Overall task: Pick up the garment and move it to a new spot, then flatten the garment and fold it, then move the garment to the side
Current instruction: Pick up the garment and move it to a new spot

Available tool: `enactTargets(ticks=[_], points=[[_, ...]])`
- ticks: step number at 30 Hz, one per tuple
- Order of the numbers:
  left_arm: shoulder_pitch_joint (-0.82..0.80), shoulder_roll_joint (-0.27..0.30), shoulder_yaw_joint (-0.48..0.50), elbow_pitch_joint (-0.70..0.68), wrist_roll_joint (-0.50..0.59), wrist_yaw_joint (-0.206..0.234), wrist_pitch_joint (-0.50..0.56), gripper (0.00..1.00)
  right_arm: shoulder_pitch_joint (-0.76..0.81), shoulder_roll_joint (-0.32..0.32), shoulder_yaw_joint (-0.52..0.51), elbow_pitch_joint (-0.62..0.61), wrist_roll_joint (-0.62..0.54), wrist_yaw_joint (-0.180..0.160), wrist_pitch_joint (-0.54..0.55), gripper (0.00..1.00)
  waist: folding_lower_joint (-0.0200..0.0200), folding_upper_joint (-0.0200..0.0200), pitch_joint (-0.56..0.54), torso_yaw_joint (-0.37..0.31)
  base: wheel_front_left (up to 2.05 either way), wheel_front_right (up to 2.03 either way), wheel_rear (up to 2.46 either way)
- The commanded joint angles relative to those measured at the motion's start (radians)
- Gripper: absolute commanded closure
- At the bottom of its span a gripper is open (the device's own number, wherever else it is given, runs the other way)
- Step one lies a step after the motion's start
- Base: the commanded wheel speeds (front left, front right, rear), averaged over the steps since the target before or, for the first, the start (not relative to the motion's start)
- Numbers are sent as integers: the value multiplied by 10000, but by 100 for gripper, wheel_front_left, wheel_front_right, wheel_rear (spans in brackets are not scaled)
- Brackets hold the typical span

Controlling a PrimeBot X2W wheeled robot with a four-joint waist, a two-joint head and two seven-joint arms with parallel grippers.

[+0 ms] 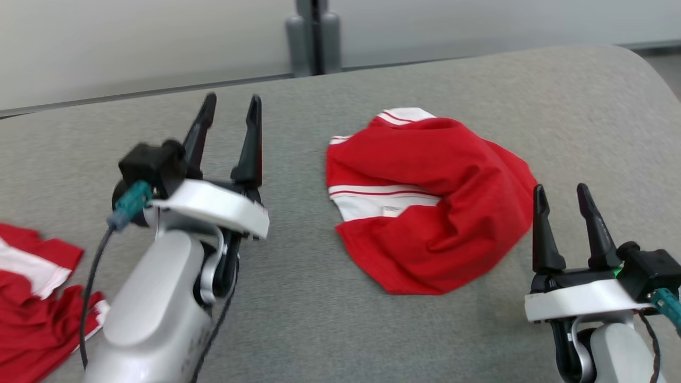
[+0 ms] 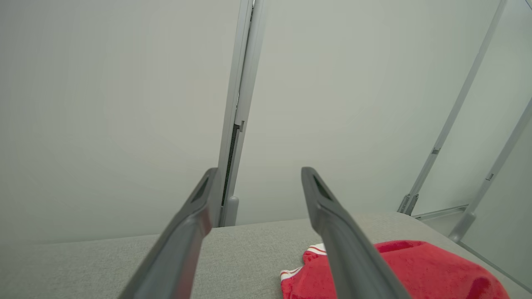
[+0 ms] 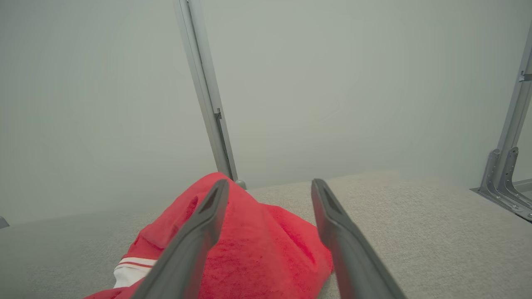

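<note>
A red garment (image 1: 431, 202) with white stripes lies crumpled in a heap at the middle of the grey table (image 1: 298, 319). My left gripper (image 1: 231, 109) is open and empty, raised to the left of the heap with its fingers pointing away. My right gripper (image 1: 564, 194) is open and empty at the heap's right edge, close to the cloth. In the left wrist view the garment (image 2: 419, 270) shows at the lower right, beyond my open left gripper (image 2: 259, 176). In the right wrist view the garment (image 3: 253, 245) rises just behind my open right gripper (image 3: 270, 187).
Another red and white garment (image 1: 32, 298) lies bunched at the table's near left edge, beside my left forearm. A grey post (image 1: 314, 37) stands behind the table's far edge against a pale wall. The table's right corner (image 1: 638, 58) is rounded.
</note>
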Motion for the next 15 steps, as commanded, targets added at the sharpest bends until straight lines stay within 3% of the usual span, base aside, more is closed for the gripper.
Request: enactTargets(ticks=[1,5,11,15], points=[[502,-3,123,-232,162,11,-23,0,148,-38,56,47,-109,0,-14,0,0,0,-544,774,0,0,0],[2111,-191,801,-923,449,98,-20,0,300,-67,252,107,-197,0,-14,0,0,0,-823,1211,0,0,0],[3907,-667,1525,-1476,980,-295,-21,0,432,-155,393,258,-361,0,-14,0,0,0,-979,1587,0,0,0],[4254,-848,1751,-1545,1300,-478,-21,0,471,-160,451,299,-403,0,-14,0,0,0,-993,1717,0,0,0]])
